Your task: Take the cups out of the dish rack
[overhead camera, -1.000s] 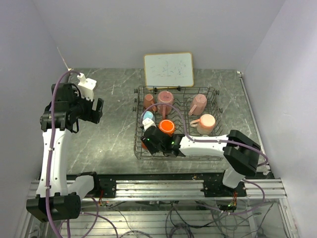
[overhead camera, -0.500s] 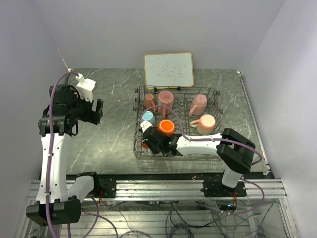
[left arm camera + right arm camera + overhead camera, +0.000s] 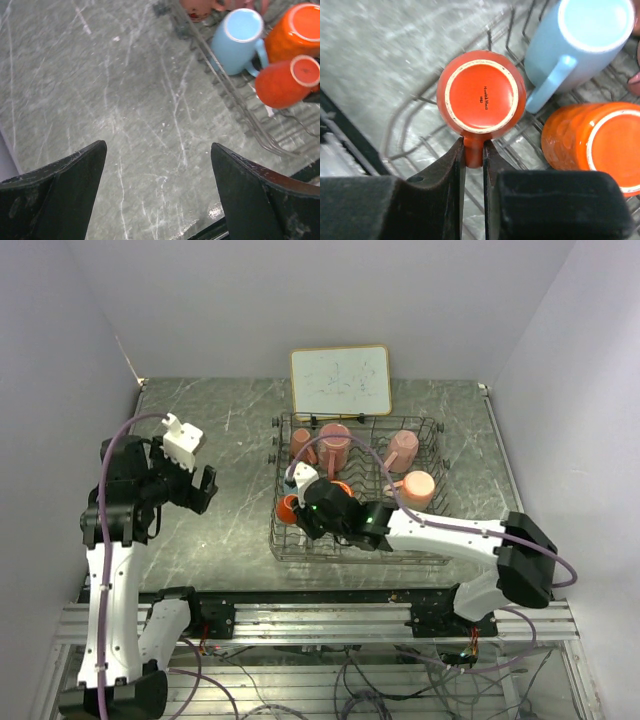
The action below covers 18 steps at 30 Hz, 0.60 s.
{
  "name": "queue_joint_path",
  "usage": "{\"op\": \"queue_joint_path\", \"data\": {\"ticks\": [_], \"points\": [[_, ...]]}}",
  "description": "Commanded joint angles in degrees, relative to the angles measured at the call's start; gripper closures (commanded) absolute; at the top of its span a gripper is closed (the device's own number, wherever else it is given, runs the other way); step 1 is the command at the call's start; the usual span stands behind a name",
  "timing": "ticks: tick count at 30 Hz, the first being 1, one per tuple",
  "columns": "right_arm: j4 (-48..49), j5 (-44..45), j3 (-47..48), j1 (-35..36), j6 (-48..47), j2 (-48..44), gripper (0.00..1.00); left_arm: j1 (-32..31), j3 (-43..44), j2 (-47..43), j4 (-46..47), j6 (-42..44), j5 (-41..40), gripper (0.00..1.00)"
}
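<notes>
Both jaws of the right gripper (image 3: pixel 474 150) clamp the handle of the small orange mug (image 3: pixel 481 95) in the dish rack (image 3: pixel 275 530), blue mug (image 3: pixel 580 40) at two o'clock; left gripper (image 3: pixel 157 150) gapes above the table (image 3: pixel 75 75).

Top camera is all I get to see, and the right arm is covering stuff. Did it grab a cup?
Observer: Yes. The right gripper is pinching the small orange cup by its handle.
Operator: Can you see inside the cup?
Observer: No. Its bottom faces the wrist camera, with tiny printed words on it.
Operator: Is the left one holding anything?
Observer: No. The left gripper is open, with nothing between its fingers and only the table below.
</notes>
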Motion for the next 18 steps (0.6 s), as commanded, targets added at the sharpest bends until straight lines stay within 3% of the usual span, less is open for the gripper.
{"op": "queue_joint_path", "data": {"ticks": [1, 5, 10, 14, 18], "points": [[-0.4, -5.45, 4.83, -0.71, 2.51, -4.93, 1.0, -0.18, -2.73, -4.88, 0.38, 7.73, 12.77, 0.03], [-1.04, -15.74, 9.99, -2.54, 7.88, -6.4, 1.0, -0.14, -5.84, -10.62, -1.97, 15.22, 22.07, 0.06], [1.65, -29.65, 14.03, -5.75, 14.73, -7.1, 1.0, -0.13, -7.15, -15.5, -1.02, 18.98, 25.73, 0.09], [10.45, -41.5, 10.75, -9.45, 22.68, -7.51, 1.0, -0.16, -5.64, -15.03, -5.04, 26.67, 29.64, 0.01], [20.16, -52.01, 7.87, -11.23, 30.53, -6.67, 1.0, -0.15, -3.88, -13.79, -6.57, 29.27, 31.03, 0.01]]}}
